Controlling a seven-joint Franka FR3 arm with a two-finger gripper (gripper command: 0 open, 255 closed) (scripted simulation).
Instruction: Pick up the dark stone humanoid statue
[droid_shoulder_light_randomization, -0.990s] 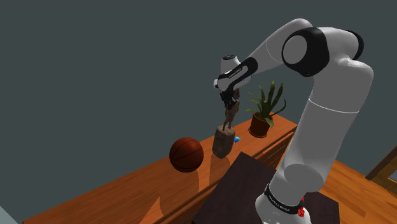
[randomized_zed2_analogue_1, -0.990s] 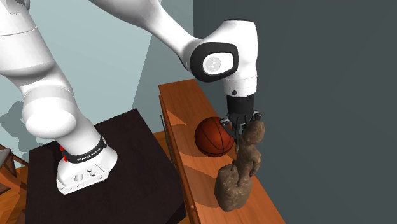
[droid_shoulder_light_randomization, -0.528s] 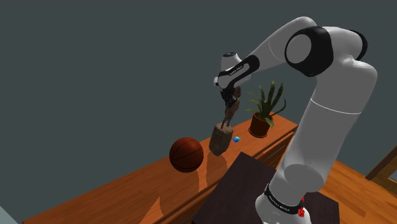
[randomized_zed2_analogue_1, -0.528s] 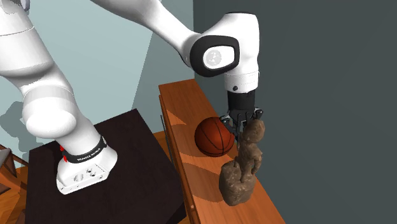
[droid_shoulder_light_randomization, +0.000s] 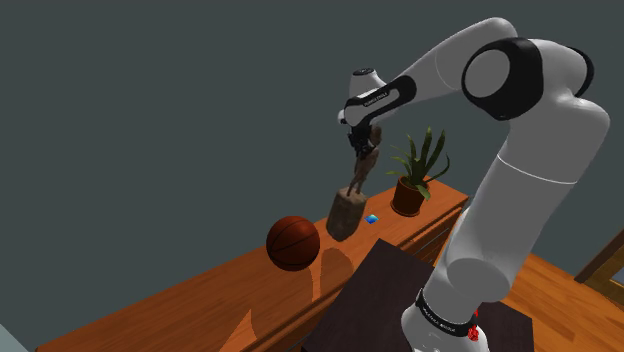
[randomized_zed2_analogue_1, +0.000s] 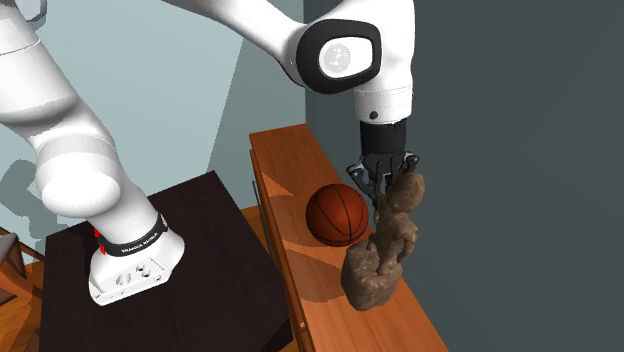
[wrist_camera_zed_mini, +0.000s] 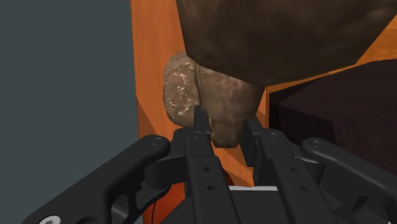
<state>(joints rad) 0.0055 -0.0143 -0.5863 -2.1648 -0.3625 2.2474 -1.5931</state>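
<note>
The brown, rough stone humanoid statue (droid_shoulder_light_randomization: 349, 200) hangs tilted in the air above the wooden table (droid_shoulder_light_randomization: 180, 310), its blocky base (randomized_zed2_analogue_1: 367, 277) swung off the tabletop. My black gripper (droid_shoulder_light_randomization: 362, 141) is shut on the figure's upper end, clasping it from above. In the second exterior view the gripper (randomized_zed2_analogue_1: 385, 183) grips the statue's head end (randomized_zed2_analogue_1: 404, 196). In the wrist view the statue (wrist_camera_zed_mini: 222, 102) sits clamped between the two fingers (wrist_camera_zed_mini: 198, 130), with its larger mass spreading beyond them.
A basketball (droid_shoulder_light_randomization: 293, 242) rests on the table just to the shoulder view's left of the statue. A potted plant (droid_shoulder_light_randomization: 415, 175) stands at the table's far end, with a small blue object (droid_shoulder_light_randomization: 372, 218) near it. The dark stand (randomized_zed2_analogue_1: 150, 270) adjoins the table.
The gripper has risen with the statue held in it. The statue's base has left the table and swung to a stronger tilt. The basketball and plant stay put.
</note>
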